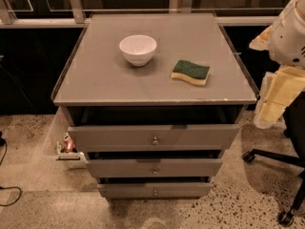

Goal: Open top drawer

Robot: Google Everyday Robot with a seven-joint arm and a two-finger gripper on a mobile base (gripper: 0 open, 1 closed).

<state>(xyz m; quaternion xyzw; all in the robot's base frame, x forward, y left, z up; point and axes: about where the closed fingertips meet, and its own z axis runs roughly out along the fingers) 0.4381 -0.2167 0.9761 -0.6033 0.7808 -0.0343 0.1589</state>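
Camera view. Looked down on a boxy cabinet with a flat, matte grey top, chipped along its front edge. Held a round, glossy white bowl and, apart to its right, a wavy-edged sponge, green scouring face over yellow foam. Stood on a speckled floor.

Caught the arm only at the right edge: a rounded white shell up high, the gripper hanging below it, pale yellow and blocky, just off the cabinet's right front corner, well apart from the knob. The gripper was open.

Found the top drawer directly under the cabinet top, widest of three, flat grey front facing the camera, long axis left to right, the small round metal knob at its centre pointing forward. Sat drawn out slightly, a dark gap above its front.
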